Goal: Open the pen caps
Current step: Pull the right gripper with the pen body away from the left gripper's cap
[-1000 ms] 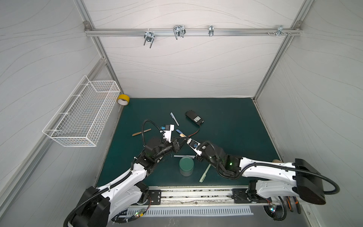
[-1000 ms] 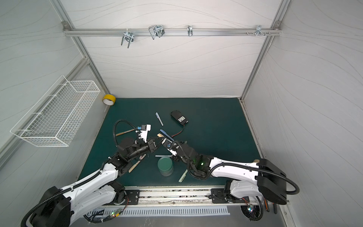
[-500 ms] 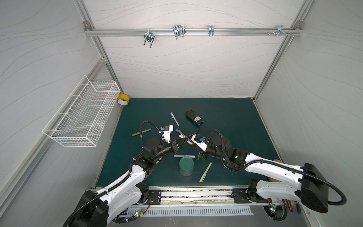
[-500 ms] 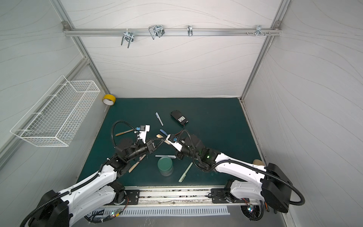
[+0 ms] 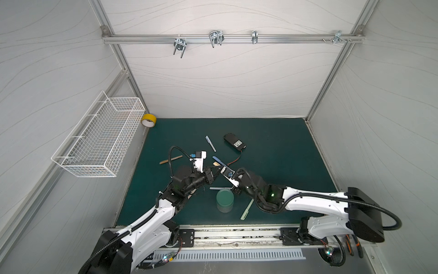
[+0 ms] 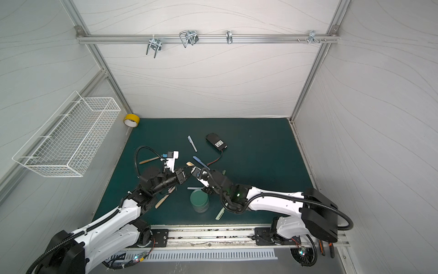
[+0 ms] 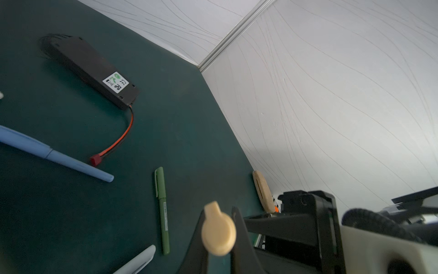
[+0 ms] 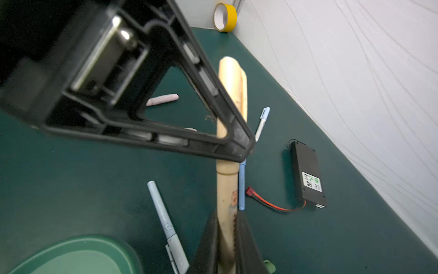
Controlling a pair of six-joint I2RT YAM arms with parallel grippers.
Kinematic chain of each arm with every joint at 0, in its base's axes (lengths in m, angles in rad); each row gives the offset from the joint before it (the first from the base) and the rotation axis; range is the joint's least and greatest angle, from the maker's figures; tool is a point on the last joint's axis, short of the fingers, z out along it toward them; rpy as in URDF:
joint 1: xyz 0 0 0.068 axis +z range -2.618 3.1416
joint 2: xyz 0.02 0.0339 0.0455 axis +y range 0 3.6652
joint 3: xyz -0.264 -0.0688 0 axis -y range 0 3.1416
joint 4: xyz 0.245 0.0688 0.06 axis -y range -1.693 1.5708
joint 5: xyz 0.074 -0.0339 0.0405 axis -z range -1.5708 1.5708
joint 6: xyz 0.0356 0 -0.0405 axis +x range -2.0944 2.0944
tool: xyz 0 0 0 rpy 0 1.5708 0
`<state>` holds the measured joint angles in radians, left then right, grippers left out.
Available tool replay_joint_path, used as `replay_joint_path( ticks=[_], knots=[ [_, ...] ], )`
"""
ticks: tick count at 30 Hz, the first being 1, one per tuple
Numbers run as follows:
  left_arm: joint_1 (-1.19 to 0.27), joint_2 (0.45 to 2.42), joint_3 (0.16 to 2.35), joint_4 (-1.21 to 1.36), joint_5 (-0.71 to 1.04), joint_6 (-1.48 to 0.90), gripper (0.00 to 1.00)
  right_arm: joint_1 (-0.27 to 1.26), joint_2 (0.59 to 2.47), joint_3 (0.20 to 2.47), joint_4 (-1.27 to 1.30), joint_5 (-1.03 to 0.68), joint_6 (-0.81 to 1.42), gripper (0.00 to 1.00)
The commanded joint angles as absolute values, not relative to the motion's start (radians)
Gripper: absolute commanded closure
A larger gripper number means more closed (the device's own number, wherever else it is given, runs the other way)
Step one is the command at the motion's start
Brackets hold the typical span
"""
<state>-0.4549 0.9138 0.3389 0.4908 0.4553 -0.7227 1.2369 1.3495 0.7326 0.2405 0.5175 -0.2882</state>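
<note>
We have the tan pen (image 8: 226, 189) held in the air above the surface (image 8: 308, 237) between both arms. The left gripper (image 7: 219, 213) is pinched shut on its cap (image 7: 218, 234), the right gripper (image 8: 226, 220) is clamped shut on the barrel, and the cap looks still seated at its seam. The main risk we see is a pull that is not along the pen's axis, which would wedge the cap or bend the pen instead of freeing it. The smooth barrel could also slide through the right gripper, or the cap could pop loose suddenly and drop among the blue pen (image 7: 54, 154) and battery pack (image 7: 90, 68) below. The grippers stand very close, so a twist could knock them together. Compared with half a second ago, the right arm has swung in nearer the left gripper; both grips and the loose pens look unchanged.
</note>
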Motion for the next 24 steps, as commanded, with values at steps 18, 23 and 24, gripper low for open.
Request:
replay_joint_path(
  ticks=[18, 23, 24],
  knots=[
    [-0.298, 0.898, 0.318, 0.682, 0.309, -0.811, 1.0, 1.006, 1.232, 0.686, -0.114, 0.046, -0.2, 1.0],
    [-0.267, 0.896, 0.301, 0.707, 0.315, -0.84, 1.0, 1.042, 1.249, 0.689, -0.102, 0.294, -0.21, 1.0],
    [-0.263, 0.892, 0.299, 0.706, 0.312, -0.843, 1.0, 1.059, 1.252, 0.686, -0.088, 0.354, -0.221, 1.0]
  ],
)
